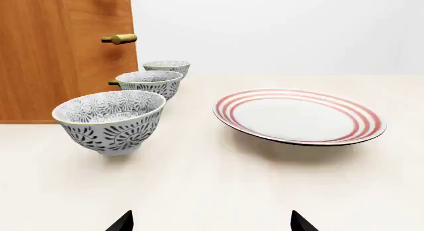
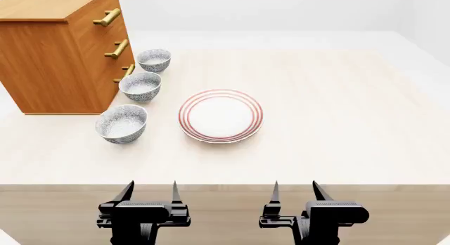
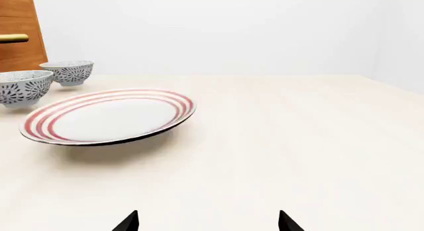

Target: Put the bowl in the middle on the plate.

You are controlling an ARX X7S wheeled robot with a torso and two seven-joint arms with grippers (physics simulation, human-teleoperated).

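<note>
the bowl (image 2: 140, 86) is sitting middle of three in a row beside the drawer cabinet (image 2: 56, 55), left of the plate (image 2: 221, 115) | left gripper (image 2: 149, 193) and right gripper (image 2: 294, 192) are hanging spread, empty, short of the table edge | risk: neighbouring bowls and cabinet handles are crowding any grasp; knocking one, or picking the wrong bowl

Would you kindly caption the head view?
Three speckled bowls beside a wooden drawer cabinet, red-ringed white plate alongside, both grippers open.
</note>
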